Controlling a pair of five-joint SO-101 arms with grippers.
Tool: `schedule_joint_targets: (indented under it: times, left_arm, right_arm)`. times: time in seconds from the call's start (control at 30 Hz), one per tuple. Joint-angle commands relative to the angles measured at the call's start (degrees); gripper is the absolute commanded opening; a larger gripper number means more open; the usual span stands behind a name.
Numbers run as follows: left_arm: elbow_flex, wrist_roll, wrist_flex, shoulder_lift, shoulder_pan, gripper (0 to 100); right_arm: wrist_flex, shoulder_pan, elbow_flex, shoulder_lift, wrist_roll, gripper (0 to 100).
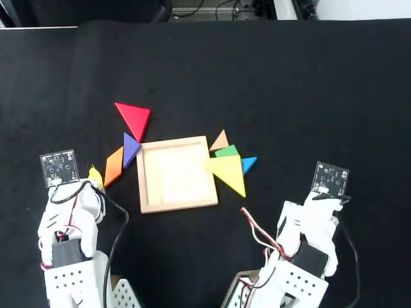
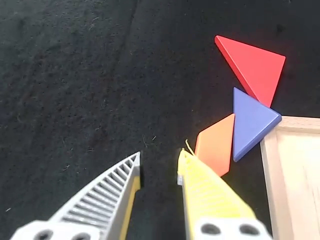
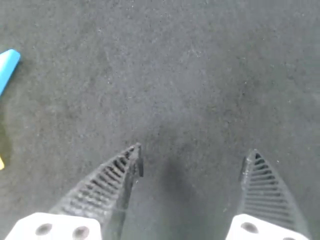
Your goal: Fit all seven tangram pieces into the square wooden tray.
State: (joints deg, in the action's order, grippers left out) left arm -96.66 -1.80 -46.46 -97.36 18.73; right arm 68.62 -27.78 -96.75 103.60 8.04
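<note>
The square wooden tray (image 1: 176,173) lies in the middle of the black table with nothing in it. Off its left corner sit a red triangle (image 1: 135,117), a blue triangle (image 1: 131,149) and an orange parallelogram (image 1: 113,166). Against its right side cluster a tan triangle (image 1: 220,140), a green piece (image 1: 226,152), a large yellow triangle (image 1: 229,172) and a light blue piece (image 1: 248,163). My left gripper (image 2: 159,160) is open, its yellow finger (image 2: 200,190) just short of the orange parallelogram (image 2: 216,147). My right gripper (image 3: 194,152) is open wide over bare cloth, right of the light blue piece (image 3: 7,67).
Black cloth covers the whole table. Both arm bases (image 1: 70,276) stand at the near edge, with loose cables (image 1: 257,234) by the right one. The tray's corner (image 2: 295,175) lies well to the right of the left gripper's yellow finger.
</note>
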Motion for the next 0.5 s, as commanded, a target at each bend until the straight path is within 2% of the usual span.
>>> schedule_joint_targets:
  times: [0.0,0.17,0.23,0.33,0.47]
  left_arm:
    - [-1.0,0.2,-0.3,-0.4,0.3,13]
    - [-1.0,-0.1,-2.8,-0.8,0.8,13]
    - [-1.0,-3.2,-3.0,-0.8,0.8,13]
    - [-1.0,-8.4,-3.3,-0.8,0.8,13]
    - [-0.3,-9.4,-6.2,-0.8,0.8,13]
  right_arm:
    - [1.4,0.9,0.2,4.0,-0.3,31.6]
    - [-0.4,3.4,0.2,3.9,-0.5,31.7]
    - [-2.3,3.8,0.2,4.1,-0.1,31.5]
    - [-8.2,3.0,0.5,4.2,-0.1,31.5]
    - [-15.3,2.9,0.3,4.1,0.0,31.5]
